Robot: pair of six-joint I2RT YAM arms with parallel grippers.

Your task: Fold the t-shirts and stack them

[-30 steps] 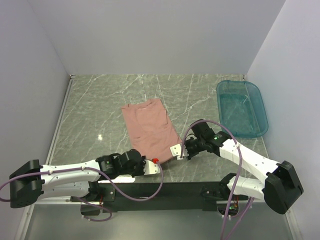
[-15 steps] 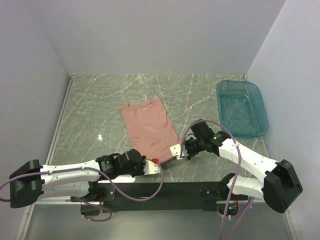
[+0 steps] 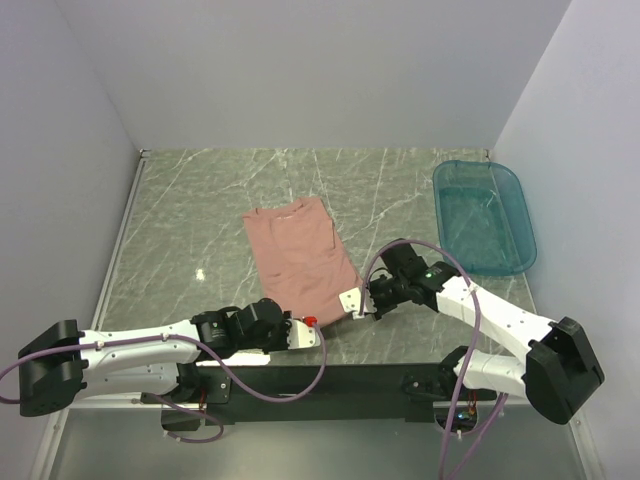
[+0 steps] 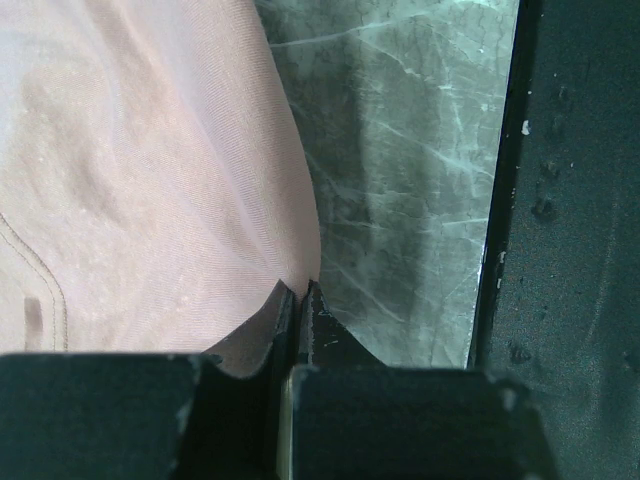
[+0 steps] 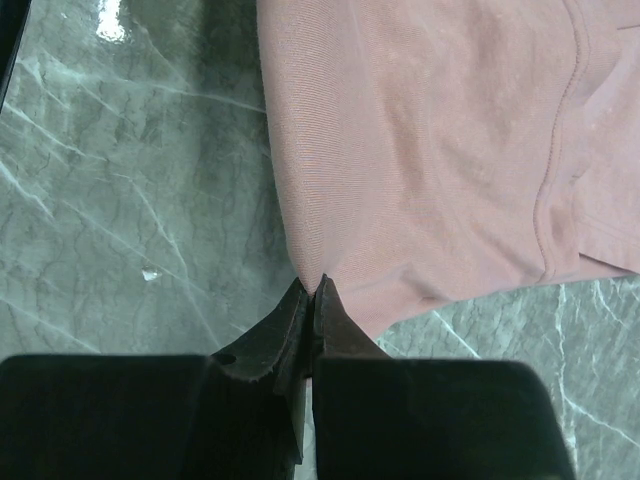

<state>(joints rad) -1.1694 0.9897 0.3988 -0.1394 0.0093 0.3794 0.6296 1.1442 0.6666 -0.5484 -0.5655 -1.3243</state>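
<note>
The left hand (image 4: 298, 295) is closed, its tips pinching the near corner of the dusty-pink t-shirt (image 3: 300, 255). The cloth runs away from that hand, ahead of it and to its right, and bare marbled bench (image 3: 200, 200) lies just on its near side. The shirt lies flat as a narrow strip, apparently folded lengthwise with the sleeves tucked in, and its collar end is the end farthest from both hands. Just beside the left hand, the right hand (image 5: 312, 290) is also closed, nipping the strip's other near corner at the hem, and the fabric spreads ahead of it and to its left. I judge the step in hand to be the crosswise fold. With both near corners held, the next move calls for lifting them together, level and in step, and carrying them over toward the collar end without dragging the lower layer or letting the thin pinch slip. Well off to the right hand's right and ahead of it sits a translucent teal tub (image 3: 436, 185), and nothing shows inside it.
</note>
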